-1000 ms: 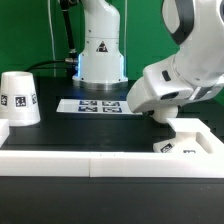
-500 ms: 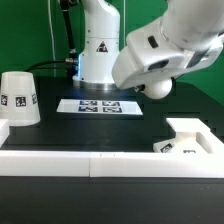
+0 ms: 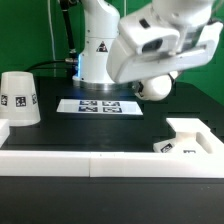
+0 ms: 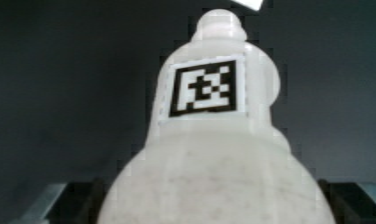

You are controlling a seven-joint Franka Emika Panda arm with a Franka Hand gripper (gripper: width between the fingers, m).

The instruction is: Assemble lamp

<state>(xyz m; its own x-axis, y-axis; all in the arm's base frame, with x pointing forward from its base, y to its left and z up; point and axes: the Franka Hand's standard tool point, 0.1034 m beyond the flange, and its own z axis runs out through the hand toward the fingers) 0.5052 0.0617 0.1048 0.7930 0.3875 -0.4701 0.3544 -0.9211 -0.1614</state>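
Bulb: lifted off the bench, above its middle.
Gripper: mine, clamped on the bulb.
Base: front corner, exterior view's right; bare.
Shade: edge at exterior view's left; alone.
Progress: I judge nothing joined; both fittings remain.

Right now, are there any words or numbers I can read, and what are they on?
No words or numbers can be read.
Triangle sticker on the robot pedestal: a sign, its symbol too blurred to read.
Square tags on the shade, bulb, base and marker board: black-and-white patterns, not letters.
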